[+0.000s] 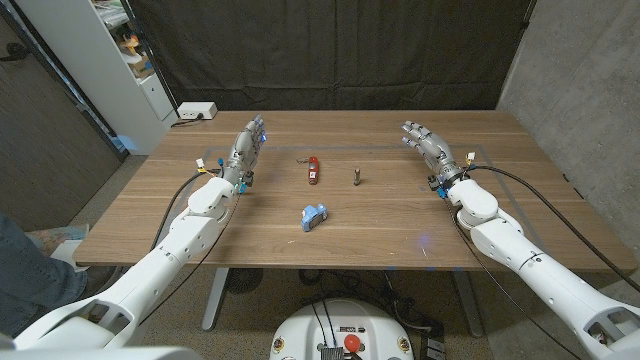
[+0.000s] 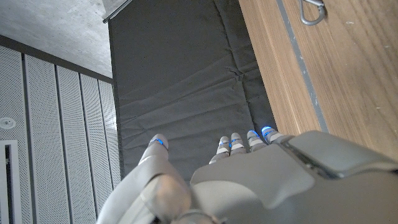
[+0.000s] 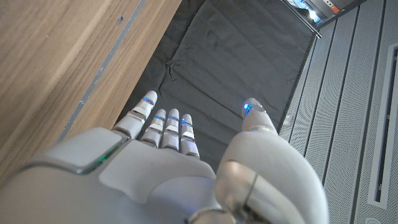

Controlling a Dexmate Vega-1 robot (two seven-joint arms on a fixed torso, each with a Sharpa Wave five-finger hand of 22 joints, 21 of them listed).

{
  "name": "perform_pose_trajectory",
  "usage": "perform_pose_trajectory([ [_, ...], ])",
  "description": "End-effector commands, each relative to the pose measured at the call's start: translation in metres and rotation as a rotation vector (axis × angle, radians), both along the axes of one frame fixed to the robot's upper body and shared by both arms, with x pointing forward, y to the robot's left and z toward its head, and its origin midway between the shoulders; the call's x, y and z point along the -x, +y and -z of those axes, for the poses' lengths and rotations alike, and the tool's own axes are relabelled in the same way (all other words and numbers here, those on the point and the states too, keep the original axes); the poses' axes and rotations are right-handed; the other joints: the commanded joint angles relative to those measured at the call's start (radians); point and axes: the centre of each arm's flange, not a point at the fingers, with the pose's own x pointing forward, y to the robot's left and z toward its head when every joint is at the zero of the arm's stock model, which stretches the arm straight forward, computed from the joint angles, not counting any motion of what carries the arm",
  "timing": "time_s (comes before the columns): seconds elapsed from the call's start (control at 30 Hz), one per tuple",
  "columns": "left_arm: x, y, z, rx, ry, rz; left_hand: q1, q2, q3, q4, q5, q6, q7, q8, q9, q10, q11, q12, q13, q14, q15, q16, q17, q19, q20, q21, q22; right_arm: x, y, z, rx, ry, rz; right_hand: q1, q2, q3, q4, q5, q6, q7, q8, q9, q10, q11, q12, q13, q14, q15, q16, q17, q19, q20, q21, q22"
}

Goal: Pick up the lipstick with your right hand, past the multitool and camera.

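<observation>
My right hand (image 1: pixel 428 148): fingers apart, empty. My left hand (image 1: pixel 245 150): same. Lipstick (image 1: pixel 357 177) on table (image 1: pixel 400 225), between multitool (image 1: pixel 313 168) and right hand; camera (image 1: pixel 313 215) nearer me.

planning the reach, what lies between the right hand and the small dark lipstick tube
In the head view, only bare wooden table lies between the open right hand and the small dark lipstick tube. The red multitool and blue camera lie beyond it.

A white power strip (image 1: pixel 195 111) lies at the surface's (image 1: pixel 400 235) far edge, toward 10 o'clock. A black curtain (image 1: pixel 330 50) hangs behind at 12. White shelves (image 1: pixel 140 60) stand at 10 o'clock, and a concrete wall (image 1: pixel 580 70) rises at 2. A person's jeans-clad leg (image 1: pixel 25 265) shows at 8.
</observation>
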Motion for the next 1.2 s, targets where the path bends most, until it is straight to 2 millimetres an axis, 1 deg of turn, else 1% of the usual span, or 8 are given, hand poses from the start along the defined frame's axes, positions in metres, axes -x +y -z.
perform_pose_trajectory([
  [0.03,0.0004,-0.0031,-0.0002,-0.003,-0.002,0.004,0.009,0.001,0.002,-0.007,-0.004,0.003,-0.003,-0.002,0.003,0.003,-0.004,-0.001,0.003,-0.03,-0.008,-0.003,0.002,-0.014,0.005,-0.003,0.004,0.0071,0.0026,0.0057,0.058,-0.014,0.038,0.016,-0.004,0.005,-0.009,0.008,0.002,-0.01,0.003,0.006,0.0,-0.009,-0.001,0.006,-0.004,-0.002,-0.003,0.002,-0.005,-0.003,-0.001,0.006],
  [0.23,0.0014,-0.0031,-0.0009,-0.006,-0.002,0.002,0.01,0.002,0.002,-0.008,-0.004,0.004,-0.002,-0.002,0.003,0.004,-0.004,-0.001,0.003,-0.03,-0.008,-0.003,0.002,-0.015,0.007,-0.004,0.004,0.0086,0.0035,0.0107,0.055,-0.019,0.037,0.034,-0.012,0.007,-0.016,0.015,-0.002,-0.014,0.002,0.006,-0.004,-0.012,-0.003,0.006,-0.008,-0.004,-0.004,0.002,-0.009,-0.002,-0.001,0.005],
  [0.57,0.0025,-0.0024,-0.0036,-0.01,-0.006,-0.002,0.01,0.003,0.001,-0.009,-0.006,0.005,-0.002,-0.003,0.003,0.005,-0.002,-0.002,0.003,-0.03,-0.009,-0.003,0.002,-0.016,0.01,-0.005,0.004,0.0094,0.0055,0.0137,0.057,-0.027,0.04,0.043,-0.024,0.004,-0.018,0.02,-0.003,-0.017,0.001,0.006,-0.005,-0.01,-0.003,0.006,-0.007,-0.005,-0.003,0.002,-0.01,-0.002,-0.001,0.005],
  [0.87,0.001,-0.003,-0.0053,-0.013,-0.002,0.002,0.01,0.003,0.001,-0.01,-0.006,0.005,-0.003,-0.004,0.003,0.005,-0.004,-0.003,0.003,-0.03,-0.009,-0.003,0.002,-0.017,0.014,-0.005,0.004,0.0119,0.008,0.0137,0.093,-0.041,0.064,0.056,-0.049,-0.005,-0.021,0.032,-0.013,-0.025,-0.002,0.006,-0.013,-0.021,-0.006,0.006,-0.013,-0.007,-0.005,0.003,-0.015,-0.003,-0.002,0.006],
  [1.2,-0.0011,-0.0053,-0.0053,-0.014,-0.004,0.009,0.011,0.004,0.0,-0.01,-0.007,0.005,-0.003,-0.004,0.003,0.005,-0.005,-0.004,0.003,-0.028,-0.009,-0.002,0.002,-0.017,0.016,-0.005,0.005,0.0157,0.0097,0.0123,0.138,-0.058,0.093,0.069,-0.072,-0.014,-0.022,0.042,-0.023,-0.028,-0.005,0.007,-0.019,-0.024,-0.007,0.006,-0.024,-0.007,-0.007,0.003,-0.024,-0.003,-0.003,0.006],
])
